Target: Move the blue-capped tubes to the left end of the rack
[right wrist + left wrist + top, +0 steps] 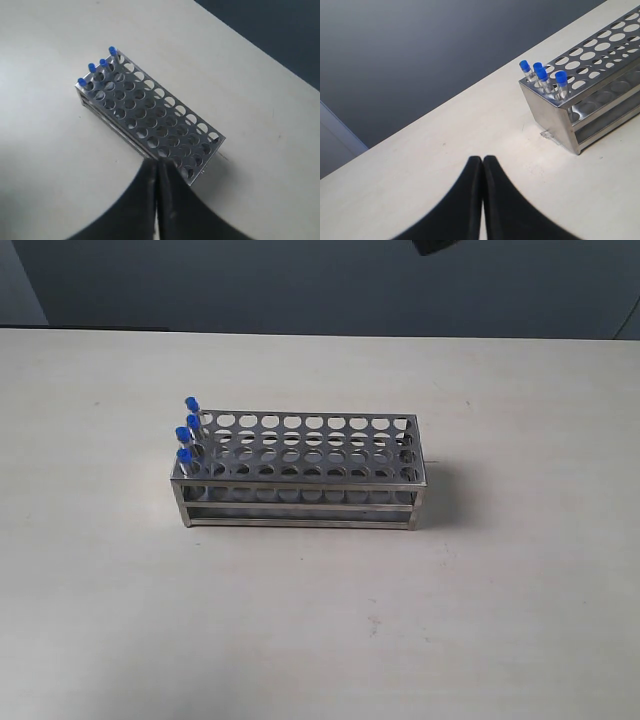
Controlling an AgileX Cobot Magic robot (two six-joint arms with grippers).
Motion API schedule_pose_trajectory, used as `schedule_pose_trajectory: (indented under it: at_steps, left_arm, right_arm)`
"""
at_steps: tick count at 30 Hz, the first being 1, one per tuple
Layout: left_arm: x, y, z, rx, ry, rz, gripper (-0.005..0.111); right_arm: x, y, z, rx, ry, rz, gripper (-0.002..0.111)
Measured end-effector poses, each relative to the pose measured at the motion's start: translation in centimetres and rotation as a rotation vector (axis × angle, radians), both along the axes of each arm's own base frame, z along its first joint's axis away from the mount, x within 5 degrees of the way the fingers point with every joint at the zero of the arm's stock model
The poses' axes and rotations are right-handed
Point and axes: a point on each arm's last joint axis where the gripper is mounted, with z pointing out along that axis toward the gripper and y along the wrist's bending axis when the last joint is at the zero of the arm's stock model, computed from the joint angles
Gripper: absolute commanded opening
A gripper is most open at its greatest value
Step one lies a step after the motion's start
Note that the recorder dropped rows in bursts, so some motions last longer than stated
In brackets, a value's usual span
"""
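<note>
The steel rack (300,472) stands mid-table. Several blue-capped tubes (187,430) stand upright in the holes at its left end, one per row; they also show in the left wrist view, tubes (543,75), and in the right wrist view, tubes (97,67). My left gripper (483,159) is shut and empty, over bare table short of the rack (590,100). My right gripper (157,162) is shut with nothing in it, high above the near right part of the rack (150,115). Only a dark bit of my right gripper appears at the top edge of the exterior view.
The pale table (320,620) spreads all round the rack. A dark wall (300,280) runs behind its far edge. The rest of the rack's holes hold nothing.
</note>
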Motion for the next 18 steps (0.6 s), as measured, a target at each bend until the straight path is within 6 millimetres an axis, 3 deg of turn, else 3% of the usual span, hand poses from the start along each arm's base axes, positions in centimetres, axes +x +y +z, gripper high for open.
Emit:
schedule_pose_trajectory:
  at_steps: [5,10,13,16,18]
  left_arm:
    - [0.0,0.0,0.0,0.000,0.000,0.000,0.001]
    - [0.0,0.0,0.0,0.000,0.000,0.000,0.001]
    - [0.0,0.0,0.0,0.000,0.000,0.000,0.001]
    - [0.0,0.0,0.0,0.000,0.000,0.000,0.001]
    - [0.0,0.0,0.0,0.000,0.000,0.000,0.001]
  right_arm:
    - [-0.5,-2.9,1.1,0.069,-0.063,-0.164,0.000]
    - [-2.3,-5.7,-0.8,0.104,-0.088,-0.149,0.000]
    - [-2.9,-8.0,-3.3,0.228,-0.169,-0.134,0.000]
    - [-2.5,-11.7,-9.4,0.484,-0.324,-0.237,0.000]
    - [-2.7,-13.3,-12.1,0.622,-0.409,-0.307,0.000]
